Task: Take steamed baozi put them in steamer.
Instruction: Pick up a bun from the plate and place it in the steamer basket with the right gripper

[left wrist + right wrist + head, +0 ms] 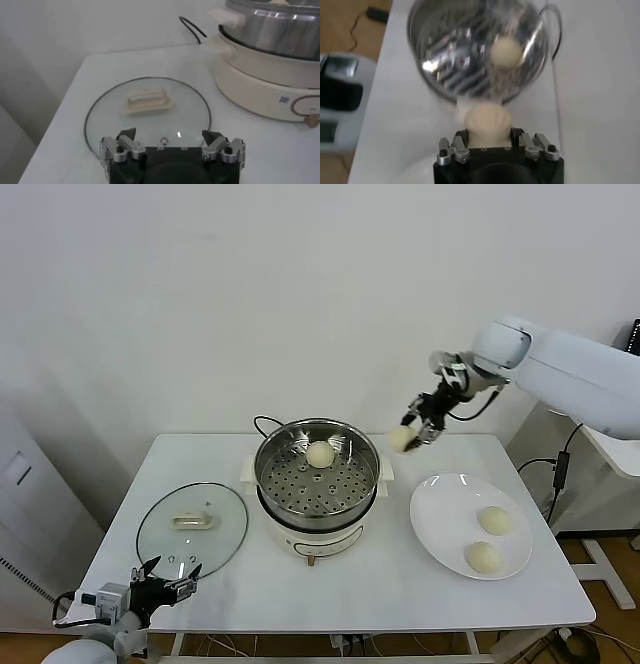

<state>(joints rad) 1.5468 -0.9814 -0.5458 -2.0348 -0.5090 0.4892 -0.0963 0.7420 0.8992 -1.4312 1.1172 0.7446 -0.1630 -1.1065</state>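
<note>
My right gripper [412, 434] is shut on a cream-white baozi [401, 439] and holds it in the air just right of the steamer's rim. In the right wrist view the held baozi [487, 121] sits between the jaws short of the steel basket [450, 60]. The steamer [290, 484] stands mid-table with one baozi [319, 454] in its perforated basket, toward the back. Two more baozi [494, 520] [485, 558] lie on the white plate [440, 519] at the right. My left gripper [166, 582] is open and idle at the front left edge, near the glass lid.
A round glass lid [190, 529] with a cream handle lies flat on the table left of the steamer; it also shows in the left wrist view [147, 112]. A black cord [262, 424] runs behind the pot. The table's front edge is close to my left gripper.
</note>
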